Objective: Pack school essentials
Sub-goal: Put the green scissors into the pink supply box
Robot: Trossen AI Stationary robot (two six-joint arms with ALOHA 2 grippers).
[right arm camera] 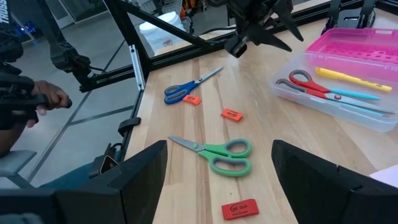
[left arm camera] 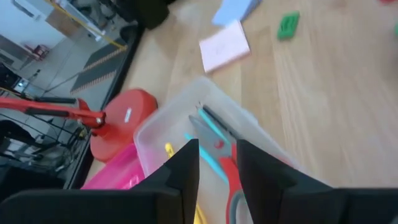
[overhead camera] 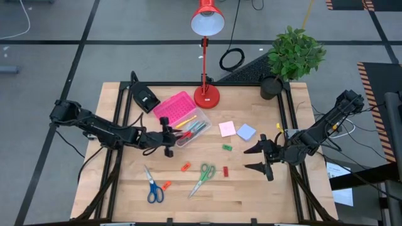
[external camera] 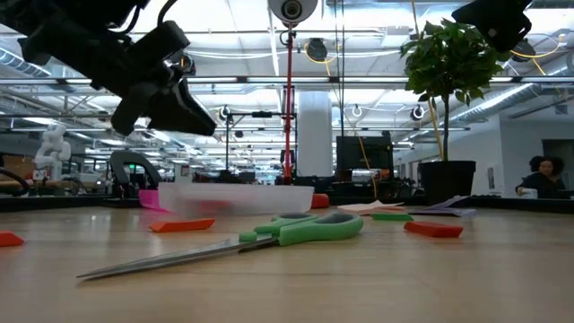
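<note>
While the left hand [overhead camera: 168, 139] hovers, seemingly closed on something, over the box [overhead camera: 200, 120], the open right hand [overhead camera: 262, 158] risks nudging green scissors [overhead camera: 203, 177] off the bench [overhead camera: 264, 194].

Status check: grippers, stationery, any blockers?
Left gripper over clear box, jaws seemingly closed on something. Right gripper open, waiting at right. Green scissors, blue scissors, erasers and pads on table. Nothing blocking.
</note>
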